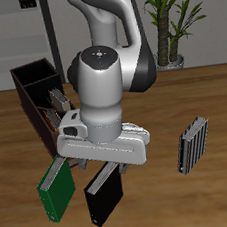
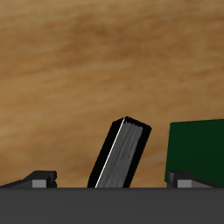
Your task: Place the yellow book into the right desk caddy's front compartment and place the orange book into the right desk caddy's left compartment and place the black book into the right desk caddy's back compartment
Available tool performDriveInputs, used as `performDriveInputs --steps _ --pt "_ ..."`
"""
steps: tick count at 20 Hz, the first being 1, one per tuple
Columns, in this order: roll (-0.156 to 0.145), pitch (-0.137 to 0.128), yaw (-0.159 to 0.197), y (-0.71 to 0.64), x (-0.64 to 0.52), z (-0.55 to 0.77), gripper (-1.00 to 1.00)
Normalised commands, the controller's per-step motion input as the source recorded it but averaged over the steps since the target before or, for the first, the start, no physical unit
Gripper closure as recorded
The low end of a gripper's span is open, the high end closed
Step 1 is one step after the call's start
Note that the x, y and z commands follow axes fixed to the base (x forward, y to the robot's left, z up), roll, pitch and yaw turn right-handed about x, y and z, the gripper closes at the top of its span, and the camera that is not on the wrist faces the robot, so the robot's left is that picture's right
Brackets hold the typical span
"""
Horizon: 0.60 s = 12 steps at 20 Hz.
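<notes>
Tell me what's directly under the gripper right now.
Under the gripper stands the black book upright on the table, the green book beside it. The fingertips show below the hand.

The exterior camera looks down from the front and above, facing the robot across the table (image 1: 209,94), far enough to take in the arm, the desk caddy (image 1: 37,90) and the books. The wrist camera sits on the claw (image 1: 104,167) and looks close down at the wood. Both views share the black book (image 1: 104,195) (image 2: 120,156) and the green book (image 1: 57,187) (image 2: 197,149).
</notes>
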Motion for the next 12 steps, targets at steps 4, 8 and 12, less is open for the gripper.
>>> performDriveInputs --steps 4,8,12 --pt "0.014 -0.009 -0.062 -0.13 0.06 -0.02 -1.0" --pt "0.012 0.008 -0.07 -0.18 0.08 -0.04 -1.0" --pt "0.017 0.01 0.005 0.0 0.09 -0.12 -1.0"
